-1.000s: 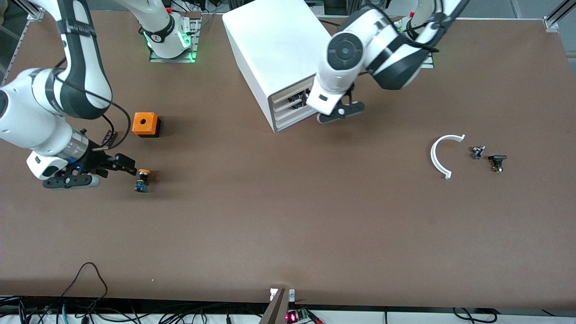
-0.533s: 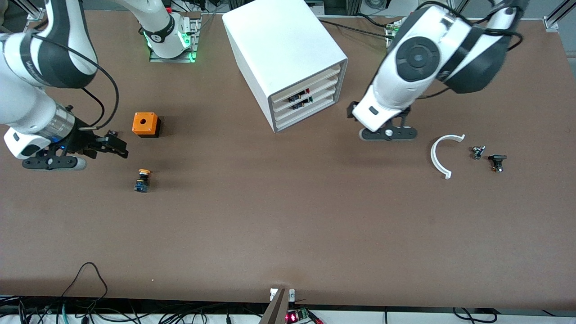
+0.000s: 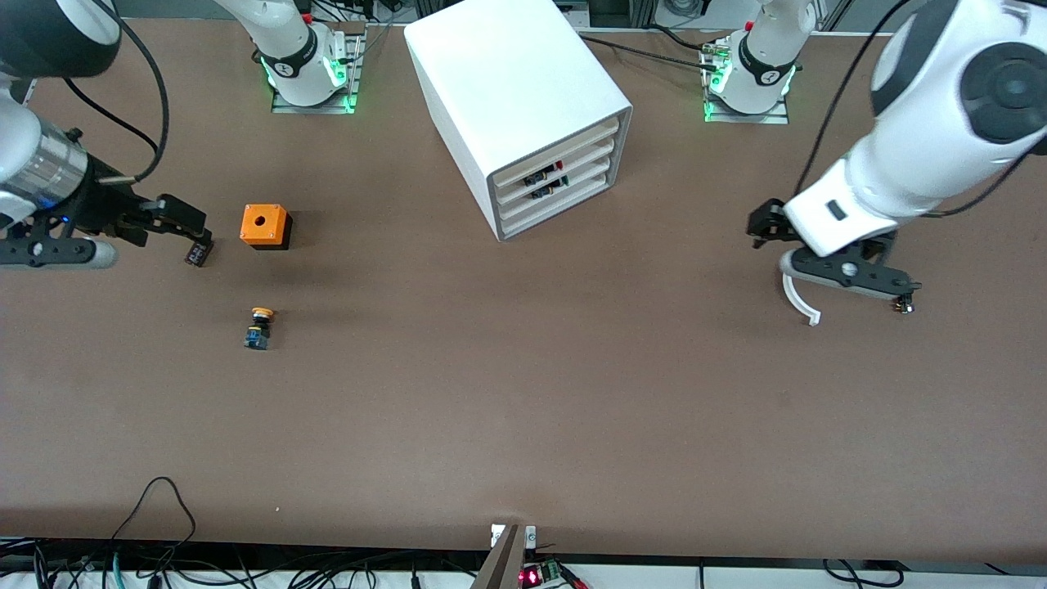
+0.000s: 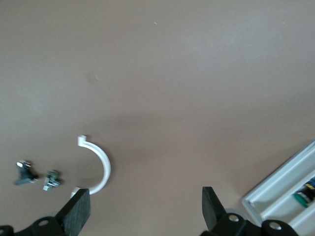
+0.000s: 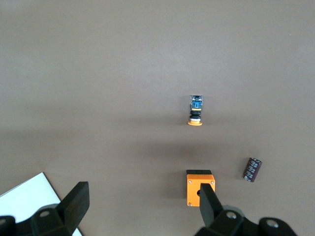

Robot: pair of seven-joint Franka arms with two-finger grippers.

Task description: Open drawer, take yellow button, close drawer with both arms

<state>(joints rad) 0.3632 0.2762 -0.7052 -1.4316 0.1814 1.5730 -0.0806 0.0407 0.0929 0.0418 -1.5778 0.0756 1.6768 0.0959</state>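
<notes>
**Button out, drawer shut, both arms drawn clear**

The button [image 3: 260,327] lay on the bare table [image 3: 523,425] toward the right arm's end, nearer the front camera than the orange cube [image 3: 265,226] and well apart from it. The cabinet [image 3: 523,106] stood in the middle with its top drawer [image 3: 564,151] flush with the three below it, so the task looked finished or all but finished.

The right gripper [image 5: 140,209] hung over the table at its own end, close to a small dark cylinder [image 3: 197,249], jaws wide apart and holding nothing. The left gripper [image 4: 142,209] hung over the white curved piece [image 3: 797,298] and the small metal parts [image 4: 37,178] at the other end, also spread wide and empty.

What remained, in my judgement, was a tidy retreat. Done well, that would mean lifting each arm straight away from the loose bits beneath it, especially the left one, whose fingers [image 4: 76,214] sat high over the curved piece. Neither arm should sweep low toward the cabinet or the button.
</notes>
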